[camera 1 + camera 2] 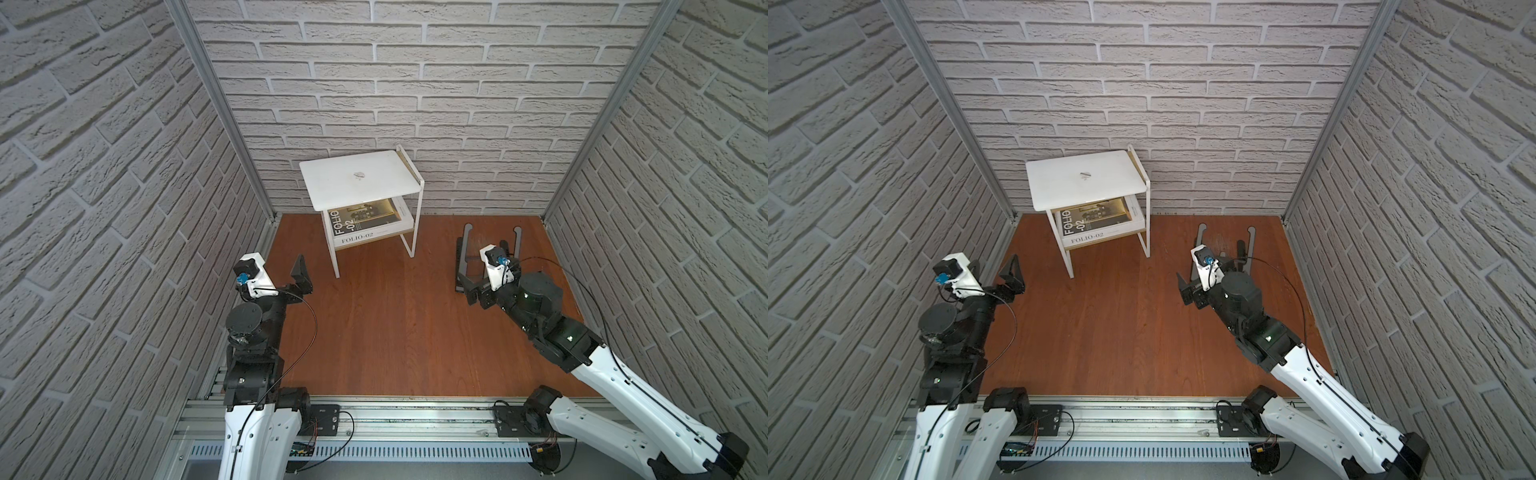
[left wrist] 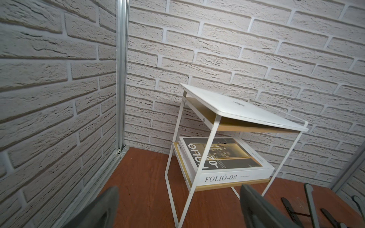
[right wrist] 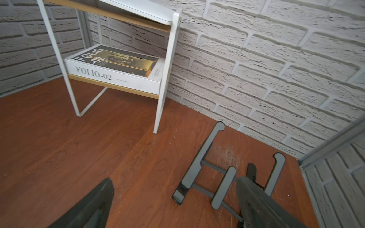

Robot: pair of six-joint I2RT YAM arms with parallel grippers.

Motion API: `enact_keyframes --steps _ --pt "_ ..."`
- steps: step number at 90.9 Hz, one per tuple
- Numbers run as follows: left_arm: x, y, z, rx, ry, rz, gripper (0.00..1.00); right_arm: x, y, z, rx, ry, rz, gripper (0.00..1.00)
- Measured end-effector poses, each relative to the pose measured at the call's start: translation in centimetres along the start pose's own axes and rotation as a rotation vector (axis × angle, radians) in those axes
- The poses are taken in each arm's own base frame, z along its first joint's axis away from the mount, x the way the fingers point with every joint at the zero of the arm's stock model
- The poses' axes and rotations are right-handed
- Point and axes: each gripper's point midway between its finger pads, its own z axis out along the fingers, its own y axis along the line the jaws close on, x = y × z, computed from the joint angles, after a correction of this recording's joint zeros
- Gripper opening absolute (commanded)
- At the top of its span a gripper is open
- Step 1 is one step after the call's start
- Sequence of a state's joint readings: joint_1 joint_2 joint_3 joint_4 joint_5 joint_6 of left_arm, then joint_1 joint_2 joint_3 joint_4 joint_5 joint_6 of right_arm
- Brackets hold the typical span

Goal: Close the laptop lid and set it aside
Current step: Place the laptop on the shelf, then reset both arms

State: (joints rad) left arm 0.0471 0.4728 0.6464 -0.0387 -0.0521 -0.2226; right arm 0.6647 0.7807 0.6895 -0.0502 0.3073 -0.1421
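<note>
Nearest the rail, the left gripper (image 2: 179, 189) hung over the red-brown wooden tabletop (image 1: 395, 332), jaws fully spread, nothing between them. The right gripper (image 3: 175, 180) was likewise wide open and empty, high over the board, just beside the dark grey folding metal stand (image 3: 205, 158). The stand lay flat and bare.

Farther back, against the white brick-pattern wall (image 1: 415, 83), stood the white wire-frame side table (image 1: 417, 216). A thick white book with "FOLIO-02" on its spine (image 1: 357, 240) filled its lower shelf.

The thin silver-white rectangular laptop (image 1: 359, 178) rested on the table's top. The laptop lid (image 1: 1086, 176) was folded down, logo face up, with no screen or keys showing. In the left wrist view a gap showed between its underside and the tan shelf board; likely it sat on the frame's rim, though I could not tell for certain.

Judgement: the table top reads as the put-away spot, leaving the stand clear. Both claws stood well apart from the laptop, so the task looked finished.
</note>
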Motion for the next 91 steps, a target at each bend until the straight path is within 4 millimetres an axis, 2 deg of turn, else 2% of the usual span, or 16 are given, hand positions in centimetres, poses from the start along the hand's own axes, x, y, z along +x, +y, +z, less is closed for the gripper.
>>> enact_keyframes --steps 13,28,38,53,59,76,91 --pt "3.5 0.7 1.0 -0.047 0.063 0.003 0.98 5.2 -1.6 0.4 0.118 0.046 -0.014 1.0" --pt "9.3 2.4 1.2 -0.137 0.135 0.041 0.98 8.1 -5.1 0.0 0.288 0.052 0.057 1.0" --pt "12.4 4.1 1.1 -0.218 0.176 0.087 0.98 10.1 -8.1 -0.7 0.419 0.066 0.139 0.99" --pt "14.5 6.0 1.5 -0.308 0.204 0.145 0.98 13.7 -11.2 -1.7 0.572 0.096 0.256 0.99" --pt "15.1 6.6 2.0 -0.333 0.221 0.157 0.98 14.9 -11.7 -2.0 0.606 0.117 0.274 0.99" --pt "17.3 9.8 2.9 -0.426 0.292 0.136 0.99 16.6 -13.2 -2.0 0.683 0.163 0.293 0.98" --pt "19.7 11.6 4.0 -0.457 0.383 0.107 0.98 19.7 -15.1 -1.6 0.752 0.257 0.32 0.98"
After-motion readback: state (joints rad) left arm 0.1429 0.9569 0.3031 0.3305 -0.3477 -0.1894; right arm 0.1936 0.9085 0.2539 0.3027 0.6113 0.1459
